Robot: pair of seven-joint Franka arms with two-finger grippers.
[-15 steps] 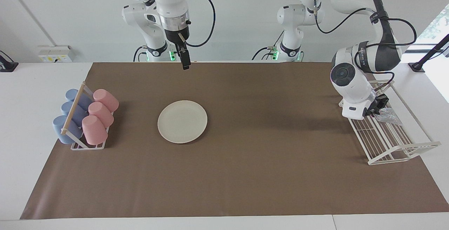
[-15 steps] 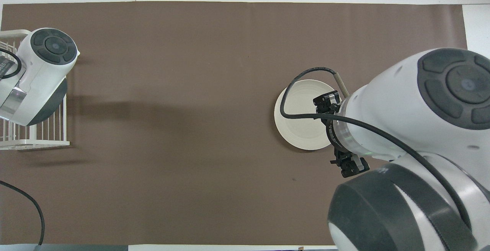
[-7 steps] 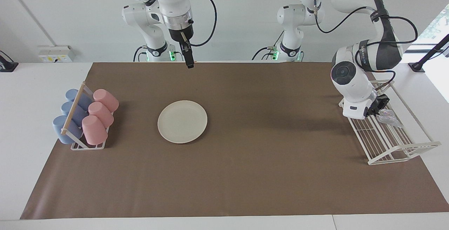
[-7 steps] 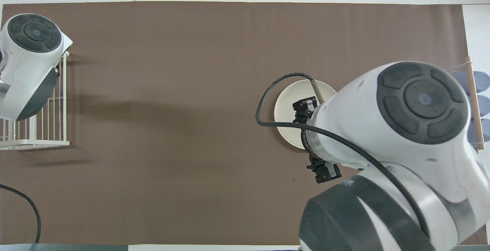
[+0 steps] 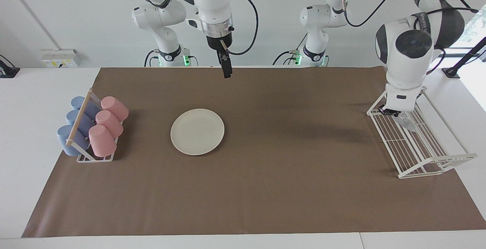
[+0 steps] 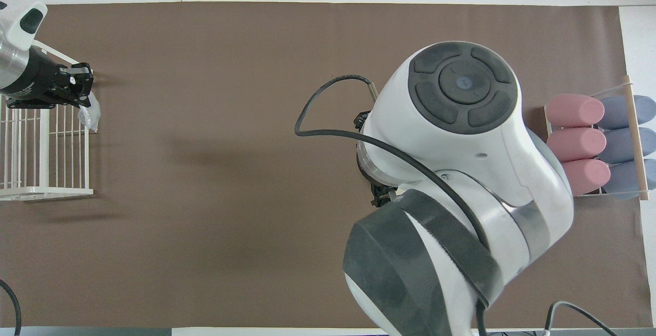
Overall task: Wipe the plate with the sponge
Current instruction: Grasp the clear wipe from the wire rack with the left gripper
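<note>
Left claw point(image 5: 391, 113) is shut tight on the sponge point(image 5: 407, 123) and has come up off the wire rack point(image 5: 417, 146) at the left arm's end of the bench: a second ago it was down among the rack's wires with the wrist rolled sideways, now the wrist points straight down and the sponge dangles from the fingertips just above the rack. Overhead confirms it: left claw point(image 6: 72, 87) at the rack's point(image 6: 31, 156) edge, sponge point(image 6: 88, 117) hanging below it.

Right claw point(image 5: 227, 70) is fully open and empty, and has swung along the robots' edge of the brown mat point(image 5: 265, 188) toward the middle; it hangs high in the air with nothing to do yet. In the overhead view its arm now hides the plate completely.

Plate point(image 5: 197, 131) hasn't moved: flat on the mat, beside the cup rack point(image 5: 93, 127) toward the right arm's end, well apart from the sponge.

Read: pick is done, wipe not started. Next is a long carry across the bench to the plate. The sponge is soft and pinched at one end, so it may flop.
</note>
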